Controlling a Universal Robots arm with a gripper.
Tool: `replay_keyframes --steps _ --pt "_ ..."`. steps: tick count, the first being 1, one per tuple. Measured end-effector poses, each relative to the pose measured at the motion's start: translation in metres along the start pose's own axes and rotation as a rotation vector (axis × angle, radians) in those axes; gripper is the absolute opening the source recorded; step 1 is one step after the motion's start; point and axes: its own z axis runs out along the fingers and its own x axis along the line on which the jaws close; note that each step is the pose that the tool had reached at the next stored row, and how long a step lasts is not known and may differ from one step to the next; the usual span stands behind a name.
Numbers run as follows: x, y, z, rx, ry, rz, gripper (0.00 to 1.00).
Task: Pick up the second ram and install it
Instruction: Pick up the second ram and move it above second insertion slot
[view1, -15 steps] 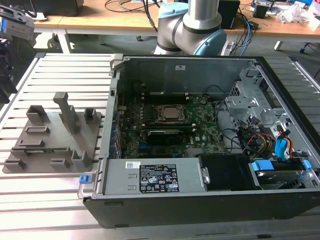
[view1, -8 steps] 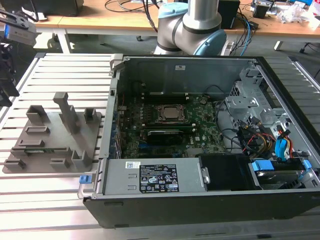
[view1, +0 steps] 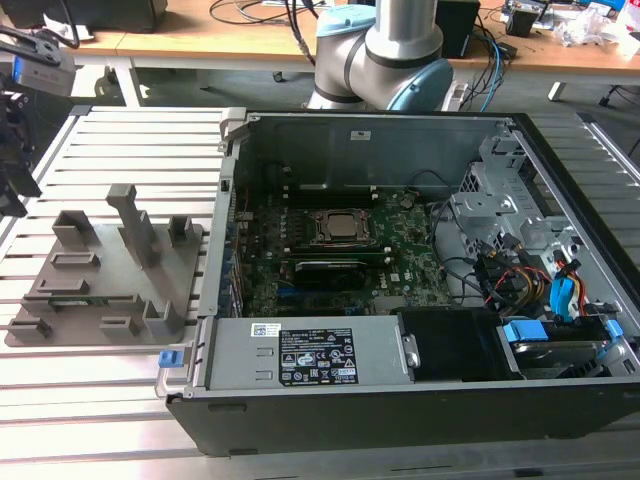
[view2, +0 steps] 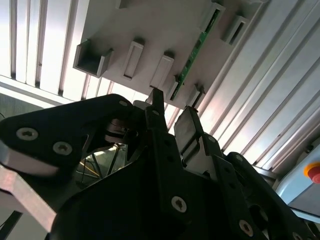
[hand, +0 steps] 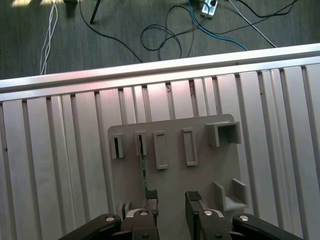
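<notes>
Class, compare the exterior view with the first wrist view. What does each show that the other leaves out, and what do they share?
Exterior view, not the wrist view: the open computer case, its green main board and the arm's base.

First wrist view, not the exterior: the claw, open and holding nothing, above the tray, and cables on the dark floor.

Both: the grey tray on the slatted table. The wrist view shows the thin green memory stick set in the tray.
</notes>
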Motion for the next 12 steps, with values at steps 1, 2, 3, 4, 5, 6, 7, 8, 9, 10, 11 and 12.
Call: replay_keyframes --steps 1,2,3,4,5,6,7,8,9,10,11,12 --pt "0.0 0.0 0.001 0.0 -0.0001 0.0 0.36" --pt "0.0 -0.0001 0.0019 0.0001 -0.0002 0.0 0.36" --pt "0.0001 -0.0001 0.0026 0.0 -0.0001 0.0 0.36" --pt "0.0 -0.0002 0.0041 0.0 -0.0001 0.0 0.36" --pt "0.0001 -0.0003 0.006 0.0001 -0.0001 0.0 0.36" --pt "0.0001 -0.0004 0.0073 0.0001 -0.0001 0.0 0.36" --pt "0.0001 -0.0004 0.0084 0.0 -0.0001 0.0 0.36" --pt "0.0002 -0.0005 0.0102 0.0 -0.0001 0.0 0.36" --pt "0.0002 -0.0006 0.012 0.0 -0.0001 0.0 0.36" --pt "0.0003 -0.0007 0.0141 0.0 -0.0001 0.0 0.36" --pt "0.0003 -0.0008 0.0157 0.0 -0.0001 0.0 0.36" --pt "0.0003 -0.0008 0.017 0.0 -0.0001 0.0 0.36"
